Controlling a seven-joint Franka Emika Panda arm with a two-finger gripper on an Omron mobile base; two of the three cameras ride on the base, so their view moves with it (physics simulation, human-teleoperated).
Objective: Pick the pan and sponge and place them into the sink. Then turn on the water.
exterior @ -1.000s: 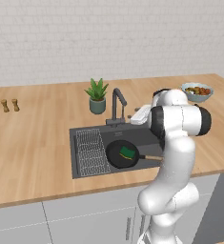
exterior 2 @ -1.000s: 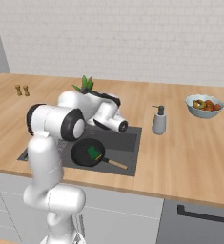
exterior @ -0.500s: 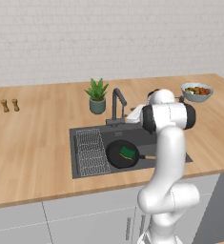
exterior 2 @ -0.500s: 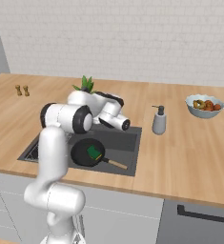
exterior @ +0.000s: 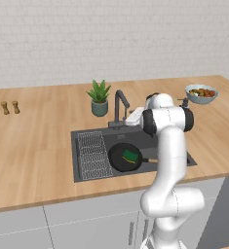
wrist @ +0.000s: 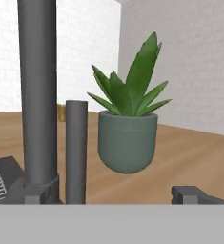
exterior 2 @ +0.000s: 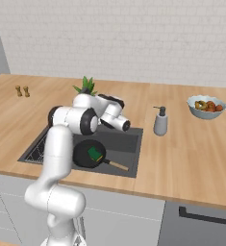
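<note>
**A:** Where are the pan and sponge sitting as you are looking at the scene?

**B:** The pan (exterior: 124, 157) is lying flat inside the sink (exterior: 86, 135), its wooden handle pointing toward the robot's side. The sponge (exterior: 130, 156) is resting on the pan, green face up. So both placing steps are looking done to you, and the step in hand is turning on the water.

**A:** And what is the arm doing?

**B:** It is reaching over the back of the basin, and the claw (exterior: 134, 116) is hanging just beside the faucet (exterior: 119, 106), empty, with its jaws standing wide apart. In the hand view you are looking straight at 2 dark uprights of the faucet (wrist: 37, 95), very near, with the potted plant (wrist: 127, 128) standing behind them on the counter (wrist: 180, 157).

**A:** What is the next move asking of you?

**B:** Probably you are needing to ease the claw against the faucet's lever and push it sideways, while keeping clear of the plant and of the soap dispenser (exterior 2: 160, 121) further along the counter.
</note>
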